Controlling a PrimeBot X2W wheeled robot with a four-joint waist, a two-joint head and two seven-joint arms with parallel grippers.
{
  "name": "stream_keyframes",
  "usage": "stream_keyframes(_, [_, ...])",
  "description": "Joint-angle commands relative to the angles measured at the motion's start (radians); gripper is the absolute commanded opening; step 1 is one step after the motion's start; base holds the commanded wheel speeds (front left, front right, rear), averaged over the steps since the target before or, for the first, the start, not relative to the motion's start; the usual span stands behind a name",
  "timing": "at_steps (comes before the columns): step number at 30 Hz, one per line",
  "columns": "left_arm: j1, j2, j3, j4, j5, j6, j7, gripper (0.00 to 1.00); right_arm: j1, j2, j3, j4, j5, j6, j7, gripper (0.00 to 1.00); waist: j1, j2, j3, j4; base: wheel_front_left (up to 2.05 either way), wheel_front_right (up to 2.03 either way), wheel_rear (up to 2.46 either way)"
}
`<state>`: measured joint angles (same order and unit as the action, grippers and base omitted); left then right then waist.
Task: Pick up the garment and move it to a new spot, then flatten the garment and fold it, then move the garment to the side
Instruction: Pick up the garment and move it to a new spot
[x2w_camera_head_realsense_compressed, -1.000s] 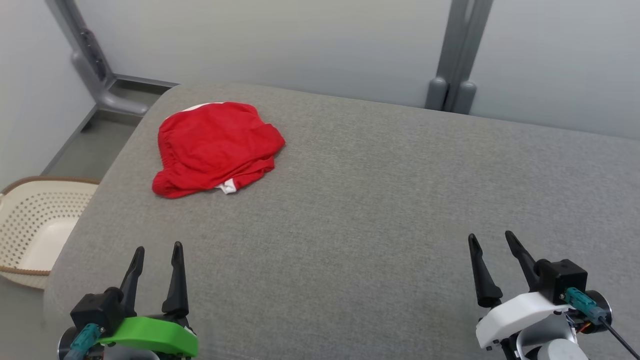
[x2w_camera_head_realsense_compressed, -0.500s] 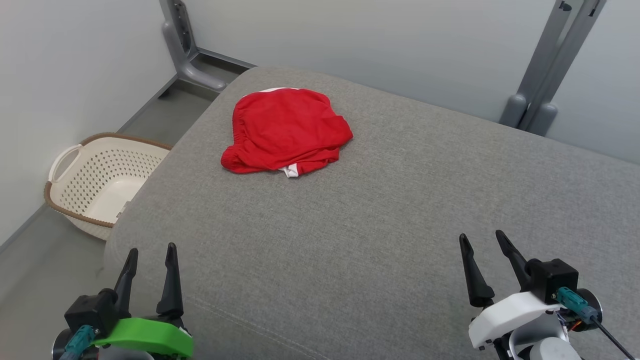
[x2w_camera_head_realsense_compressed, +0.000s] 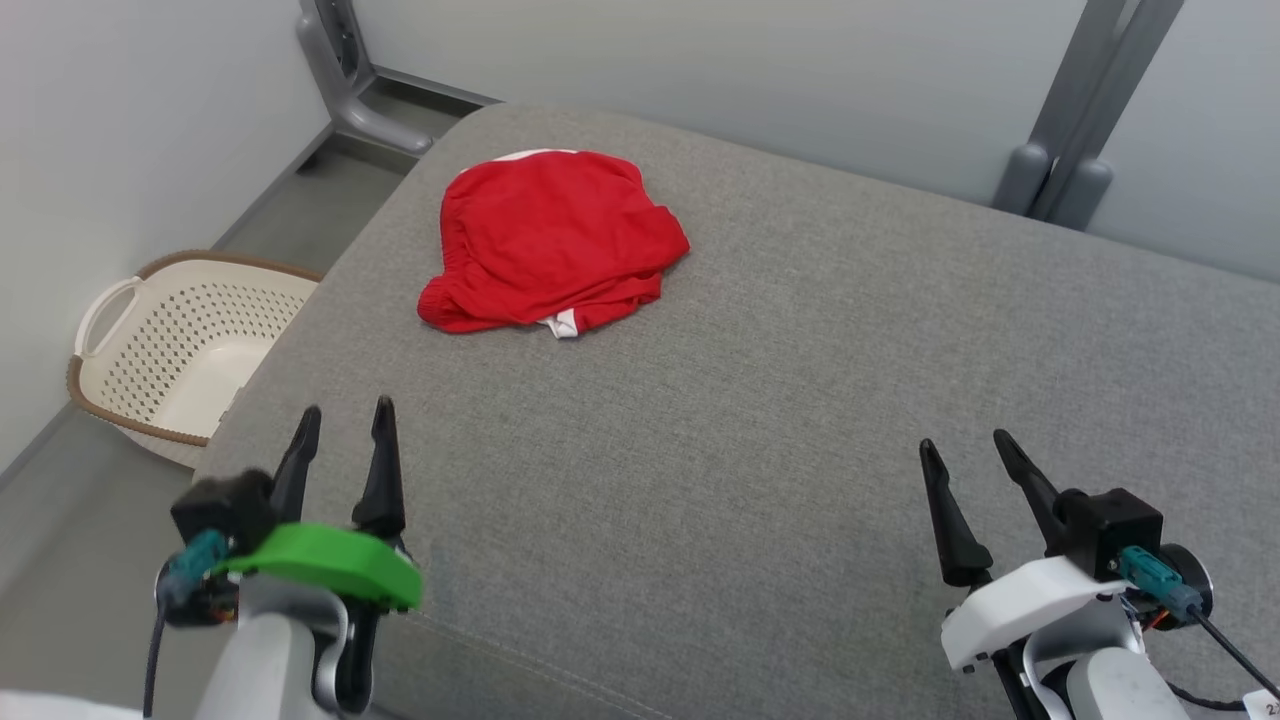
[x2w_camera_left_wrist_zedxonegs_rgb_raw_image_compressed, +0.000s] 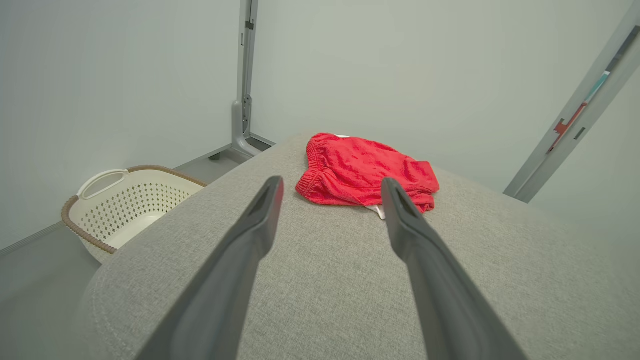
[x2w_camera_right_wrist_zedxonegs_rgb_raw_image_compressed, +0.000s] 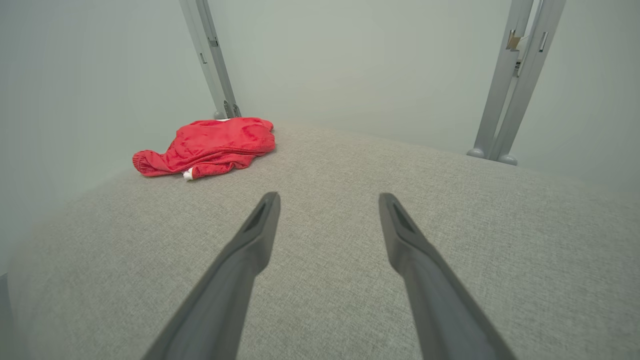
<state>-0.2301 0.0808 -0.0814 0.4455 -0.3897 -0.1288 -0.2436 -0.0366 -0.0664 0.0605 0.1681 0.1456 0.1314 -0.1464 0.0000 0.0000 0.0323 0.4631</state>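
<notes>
A crumpled red garment (x2w_camera_head_realsense_compressed: 552, 240) with a bit of white trim lies at the far left of the grey padded surface (x2w_camera_head_realsense_compressed: 780, 400). It also shows ahead in the left wrist view, as the garment (x2w_camera_left_wrist_zedxonegs_rgb_raw_image_compressed: 365, 172), and far to the left in the right wrist view, as the garment (x2w_camera_right_wrist_zedxonegs_rgb_raw_image_compressed: 207, 145). My left gripper (x2w_camera_head_realsense_compressed: 346, 423) hovers open over the near left edge, well short of the garment, nothing between its fingers. My right gripper (x2w_camera_head_realsense_compressed: 968, 450) stands open at the near right, far from the cloth.
A cream perforated laundry basket (x2w_camera_head_realsense_compressed: 160, 340) with a brown rim sits on the floor left of the surface; the basket (x2w_camera_left_wrist_zedxonegs_rgb_raw_image_compressed: 125, 200) appears in the left wrist view too. Grey metal posts (x2w_camera_head_realsense_compressed: 1070, 120) stand against the pale back wall.
The head camera has swung left, bringing the basket further into view. My left gripper has moved forward toward the garment. The right gripper has moved a short way.
</notes>
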Motion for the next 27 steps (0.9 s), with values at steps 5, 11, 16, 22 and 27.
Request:
stream_keyframes(5, [-0.231,-0.009,-0.006,0.152,-0.088,-0.003,0.057,1.00,-0.057,-0.043,0.038,-0.057,-0.016,-0.001,0.044,1.00,0.0000,0.0000,0.127,-0.092,0.00,0.00,0.00])
stream_keyframes(11, [-0.433,0.034,-0.002,0.309,-0.177,-0.003,0.117,1.00,-0.123,-0.083,0.090,-0.131,-0.014,-0.001,0.089,1.00,0.0000,0.0000,0.256,-0.209,0.00,0.00,0.00])
stream_keyframes(16, [-0.572,0.078,0.051,0.426,-0.232,0.003,0.171,1.00,-0.170,-0.107,0.126,-0.204,-0.018,-0.001,0.119,1.00,0.0000,0.0000,0.373,-0.308,0.00,0.00,0.00])
stream_keyframes(22, [-0.718,0.143,0.100,0.532,-0.276,0.039,0.246,1.00,-0.187,-0.124,0.123,-0.294,-0.024,-0.001,0.142,1.00,0.0000,0.0000,0.500,-0.386,0.00,0.00,0.00])
stream_keyframes(27, [-0.784,0.182,0.111,0.613,-0.284,0.093,0.304,1.00,-0.176,-0.126,0.117,-0.334,-0.026,-0.001,0.140,1.00,0.0000,0.0000,0.551,-0.426,0.00,0.00,0.00])
